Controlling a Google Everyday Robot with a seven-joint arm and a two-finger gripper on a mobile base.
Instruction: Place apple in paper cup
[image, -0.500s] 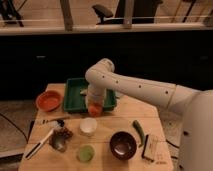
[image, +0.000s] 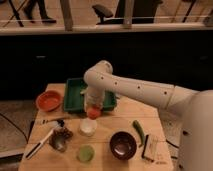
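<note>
Just above the paper cup, jaws grip the apple.

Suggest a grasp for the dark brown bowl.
Probably pinch the dark brown bowl at its picture-left rim, from above: it stands upright, mouth open, and the green vegetable lies close on the other side. The gripper is over the paper cup, the apple at its tip.

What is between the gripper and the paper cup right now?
In the camera view, only the apple: the gripper holds it just above the paper cup mouth, not yet inside.
</note>
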